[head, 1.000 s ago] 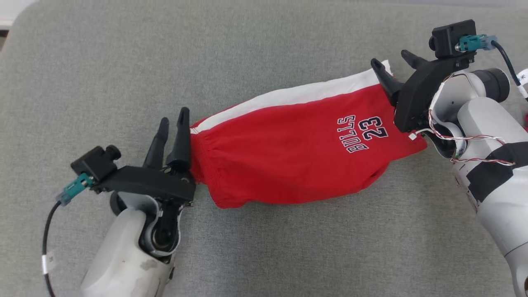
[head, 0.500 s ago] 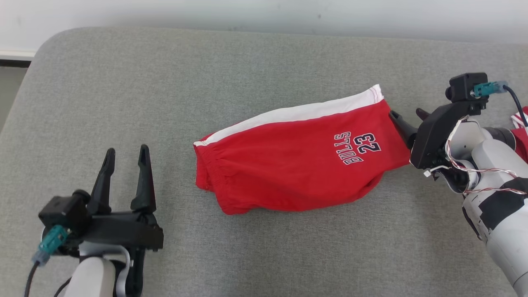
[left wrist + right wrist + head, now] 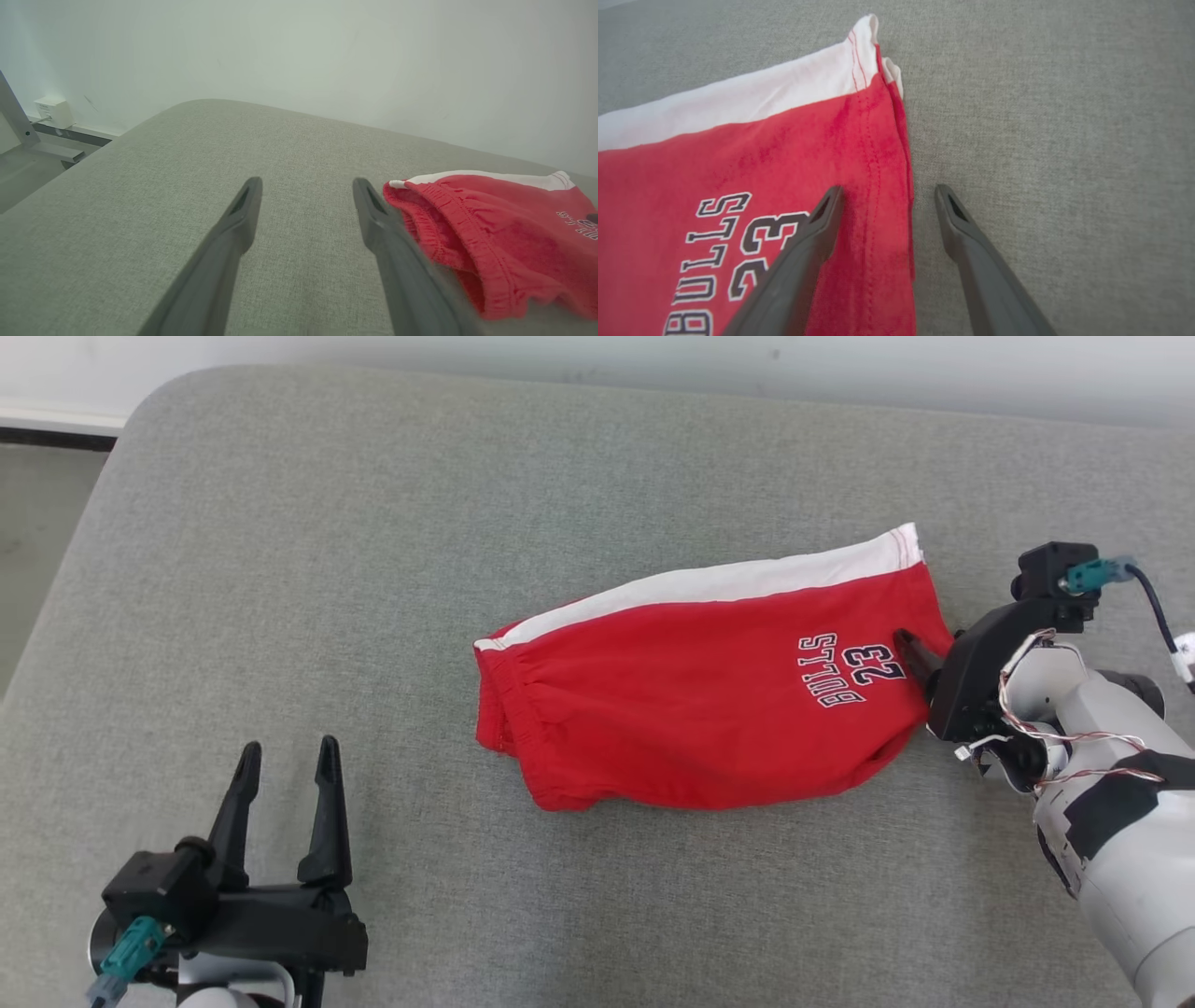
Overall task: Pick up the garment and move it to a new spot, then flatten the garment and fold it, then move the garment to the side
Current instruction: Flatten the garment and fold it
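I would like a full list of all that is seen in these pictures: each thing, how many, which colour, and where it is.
shorts: one, red with a white side stripe and the print BULLS 23, lying on the padded surface, right of the middle in the head view.
padded surface: one, grey cloth, under the shorts and both grippers.
wall: one, white, behind the far edge of the surface.
small box: one, white, low on the wall, at the left of the left wrist view.
left gripper: one, black, open, over bare surface, apart from the waistband end of the shorts.
right gripper: one, black, open, at the hem end, one finger over the red cloth, the other over the surface.
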Controlling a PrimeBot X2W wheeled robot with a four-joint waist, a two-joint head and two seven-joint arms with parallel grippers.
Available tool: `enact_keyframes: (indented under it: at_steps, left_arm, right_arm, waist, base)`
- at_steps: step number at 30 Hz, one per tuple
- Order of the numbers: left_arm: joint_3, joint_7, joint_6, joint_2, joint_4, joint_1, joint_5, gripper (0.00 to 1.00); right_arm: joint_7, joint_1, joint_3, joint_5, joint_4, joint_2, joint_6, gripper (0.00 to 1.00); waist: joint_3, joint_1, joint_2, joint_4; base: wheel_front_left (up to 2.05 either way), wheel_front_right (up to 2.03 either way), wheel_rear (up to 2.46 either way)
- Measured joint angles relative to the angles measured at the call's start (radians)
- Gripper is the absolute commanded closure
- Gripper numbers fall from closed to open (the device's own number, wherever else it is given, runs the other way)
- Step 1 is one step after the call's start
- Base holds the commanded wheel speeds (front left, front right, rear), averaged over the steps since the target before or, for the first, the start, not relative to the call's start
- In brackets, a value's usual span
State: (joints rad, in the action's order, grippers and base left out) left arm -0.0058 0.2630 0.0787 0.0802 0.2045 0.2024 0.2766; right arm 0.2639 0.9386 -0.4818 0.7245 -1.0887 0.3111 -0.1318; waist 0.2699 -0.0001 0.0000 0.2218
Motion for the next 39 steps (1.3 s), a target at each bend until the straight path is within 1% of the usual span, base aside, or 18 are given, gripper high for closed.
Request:
enact_keyframes:
  at_steps: [5,6,7,8,9,13,15,22,33,36,39]
  left_arm:
    - [0.011,0.0,0.009,-0.008,0.002,-0.006,-0.004,0.0]
    - [0.012,0.0,0.01,-0.011,0.003,-0.007,-0.004,0.0]
    - [0.014,0.0,0.011,-0.013,0.006,-0.007,-0.004,0.0]
    - [0.015,0.0,0.013,-0.013,0.011,-0.007,-0.004,0.0]
    - [0.015,0.0,0.013,-0.013,0.011,-0.007,-0.004,0.0]
    - [0.018,0.0,0.02,-0.018,0.02,-0.006,-0.004,0.0]
    - [0.019,0.0,0.027,-0.019,0.022,-0.005,-0.004,0.0]
    - [0.026,0.0,0.028,-0.025,0.023,-0.007,-0.004,0.0]
    - [0.026,0.0,0.036,-0.028,0.028,-0.023,-0.021,0.0]
    - [0.025,0.0,0.036,-0.029,0.029,-0.028,-0.023,0.0]
    - [0.024,0.0,0.037,-0.029,0.034,-0.029,-0.023,0.0]
  right_arm:
    - [0.013,0.028,-0.028,-0.055,-0.047,-0.025,0.004,0.0]
    - [0.014,0.031,-0.033,-0.061,-0.054,-0.028,0.005,0.18]
    - [0.014,0.034,-0.039,-0.071,-0.061,-0.029,0.005,0.51]
    - [0.014,0.038,-0.045,-0.082,-0.067,-0.031,0.005,0.73]
    - [0.014,0.038,-0.045,-0.082,-0.067,-0.031,0.005,1.0]
    - [0.008,0.049,-0.051,-0.099,-0.088,-0.05,0.003,1.0]
    - [-0.008,0.054,-0.054,-0.112,-0.098,-0.055,0.003,1.0]
    - [-0.081,0.064,-0.042,-0.139,-0.131,-0.062,-0.002,1.0]
    - [-0.188,0.059,0.006,-0.187,-0.183,0.03,0.0,1.0]
    - [-0.214,0.058,-0.001,-0.243,-0.191,0.075,0.0,1.0]
    - [-0.227,0.059,0.005,-0.275,-0.195,0.1,0.0,1.0]
  waist:
    - [0.015,0.0,-0.0001,0.014]
    - [0.017,0.0,-0.0001,0.017]
    - [0.019,0.0,-0.0001,0.019]
    - [0.021,0.0,-0.0002,0.021]
    - [0.021,0.0,-0.0002,0.021]
    - [0.027,0.0,-0.0002,0.025]
    - [0.028,0.0,-0.0001,0.023]
    - [0.015,0.0003,0.0001,-0.004]
    - [-0.041,0.0003,0.0002,-0.08]
    - [-0.06,0.0003,0.0002,-0.099]
    - [-0.079,0.0002,0.0001,-0.116]
  base:
    - [0.0,0.0,0.0]
    - [0.0,0.0,0.0]
    - [0.0,0.0,0.0]
    - [0.0,0.0,0.0]
    - [0.0,0.0,0.0]
    - [0.0,0.0,0.0]
    - [0.0,0.0,0.0]
    - [0.0,0.0,0.0]
    - [0.0,0.0,0.0]
    - [0.0,0.0,0.0]
    - [0.0,0.0,0.0]
